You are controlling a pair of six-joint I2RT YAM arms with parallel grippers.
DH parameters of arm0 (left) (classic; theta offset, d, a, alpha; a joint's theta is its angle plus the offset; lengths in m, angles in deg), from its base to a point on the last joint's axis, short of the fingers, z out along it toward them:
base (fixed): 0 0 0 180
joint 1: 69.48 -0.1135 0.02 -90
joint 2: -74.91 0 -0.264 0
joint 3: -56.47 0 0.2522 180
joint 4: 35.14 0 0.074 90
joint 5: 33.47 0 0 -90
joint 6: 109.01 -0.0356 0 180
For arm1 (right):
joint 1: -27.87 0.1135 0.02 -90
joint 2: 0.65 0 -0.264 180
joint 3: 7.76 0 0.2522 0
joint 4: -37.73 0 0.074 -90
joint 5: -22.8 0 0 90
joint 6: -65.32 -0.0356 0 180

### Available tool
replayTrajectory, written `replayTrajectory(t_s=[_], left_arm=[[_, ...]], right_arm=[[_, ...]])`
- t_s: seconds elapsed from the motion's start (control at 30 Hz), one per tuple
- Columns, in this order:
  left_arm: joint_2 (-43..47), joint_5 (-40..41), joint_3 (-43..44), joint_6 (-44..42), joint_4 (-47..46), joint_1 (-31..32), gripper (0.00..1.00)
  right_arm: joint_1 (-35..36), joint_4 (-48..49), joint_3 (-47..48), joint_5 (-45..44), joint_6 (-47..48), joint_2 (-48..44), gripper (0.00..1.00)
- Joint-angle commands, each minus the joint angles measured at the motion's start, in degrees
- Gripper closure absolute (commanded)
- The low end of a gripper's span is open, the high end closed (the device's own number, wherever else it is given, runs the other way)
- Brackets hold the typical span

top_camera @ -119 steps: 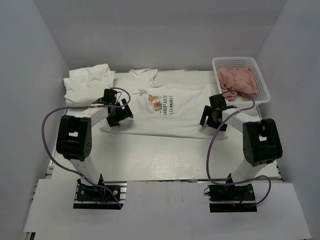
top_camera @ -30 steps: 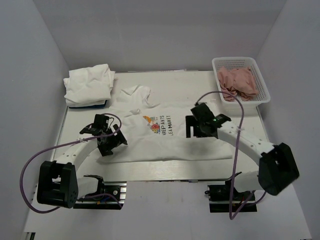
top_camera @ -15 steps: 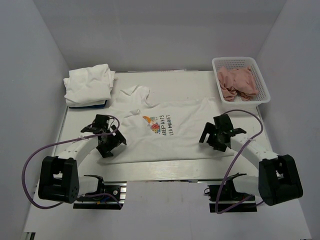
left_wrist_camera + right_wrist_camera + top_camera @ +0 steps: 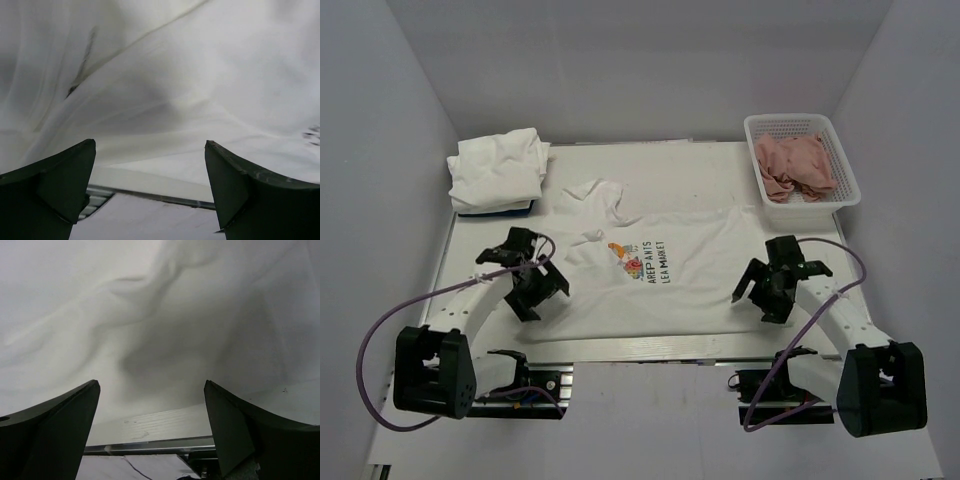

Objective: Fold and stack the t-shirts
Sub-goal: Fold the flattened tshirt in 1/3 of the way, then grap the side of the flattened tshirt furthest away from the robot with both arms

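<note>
A white t-shirt (image 4: pixel 670 275) lies spread out flat in the middle of the counter (image 4: pixel 700 165). Its picture side faces up, with a bright little cartoon and dark letters (image 4: pixel 642 262) that run sideways. One sleeve (image 4: pixel 595 192) is bunched up at the far left of the shirt. The shirt's near edge lies close to the near edge of the counter. The left arm (image 4: pixel 470 295) reaches low over the left end of the shirt. The left jaws are wide apart, and in the left wrist view only white cloth and the counter's metal edge show between them. The right arm (image 4: pixel 830 310) reaches low over the right end of the shirt. The right jaws are wide apart too, and the right wrist view shows wrinkled white cloth just past them. I cannot tell if either pair of jaws touches the cloth. In the far left corner sits a pile of folded white t-shirts (image 4: pixel 498 170). The pile rests on something blue (image 4: pixel 495 211). In the far right corner stands a white basket (image 4: pixel 850 190) with pink cloth (image 4: pixel 795 165) in it, close to the shirt's far right corner. A purple cable (image 4: pixel 380 330) loops beside each arm.
</note>
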State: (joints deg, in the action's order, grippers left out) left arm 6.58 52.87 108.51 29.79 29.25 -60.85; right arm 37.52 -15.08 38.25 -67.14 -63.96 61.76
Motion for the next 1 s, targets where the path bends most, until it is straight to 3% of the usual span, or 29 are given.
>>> replayTrajectory(t_s=[0.0,0.03,0.13,0.27,0.47,0.63,0.8,0.97], left_arm=[[3.12,2.69,10.83,-9.13,-4.47,0.43,0.0],[2.25,2.69,14.42,-12.12,-7.01,0.43,0.0],[-4.42,2.09,24.59,-19.93,-13.09,0.43,0.0],[-19.43,0.15,38.24,-29.09,-15.83,0.43,0.0],[-50.6,-2.84,70.84,-47.69,-3.71,0.96,0.0],[-64.25,-8.45,92.36,-58.97,-0.45,0.96,0.0],[-67.98,-12.42,92.68,-67.6,-2.11,2.89,0.0],[-71.23,-3.84,91.18,-67.6,-6.33,3.95,0.0]], right_arm=[[0.11,1.94,11.14,2.4,7.73,0.08,0.1],[0.19,3.0,12.47,3.62,14.44,0.95,0.1],[0.11,7.48,18.0,3.2,21.76,3.4,0.1],[0.02,12.93,23.98,3.2,24.25,6.57,0.1],[-0.16,12.77,31.98,1.71,25.13,14.82,0.1],[-0.07,10.75,35.51,0.74,26.1,18.18,0.1],[-0.07,10.14,36.74,0.12,26.19,21.16,0.1],[-0.07,8.9,38.59,-1.9,26.02,23.63,0.1]])
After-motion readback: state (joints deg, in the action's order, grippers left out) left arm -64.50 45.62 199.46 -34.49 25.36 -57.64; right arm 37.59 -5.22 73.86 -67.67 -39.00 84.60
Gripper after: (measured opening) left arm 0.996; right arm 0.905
